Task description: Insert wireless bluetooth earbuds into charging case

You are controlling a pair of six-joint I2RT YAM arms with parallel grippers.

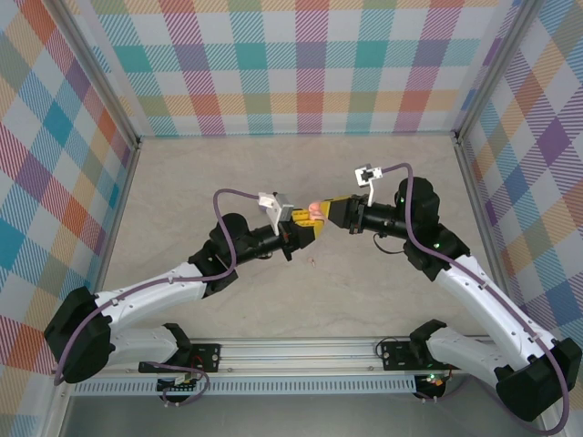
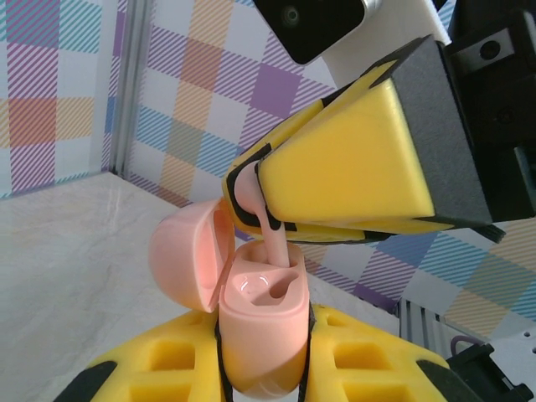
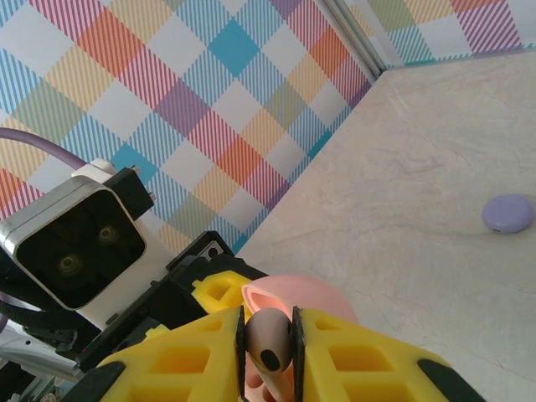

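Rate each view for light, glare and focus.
Top external: even light, sharp, hardly any shadow on the table; the case is tiny. Left wrist: case crisp, a glare spot in its socket, the near yellow fingers slightly soft. Right wrist: the bud up close, a little soft; the purple disc clear, with a faint shadow.

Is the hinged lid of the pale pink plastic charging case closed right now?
No, the pale pink plastic charging case has its lid swung open to one side, and a pinkish-beige stemmed earbud is poised at its top.
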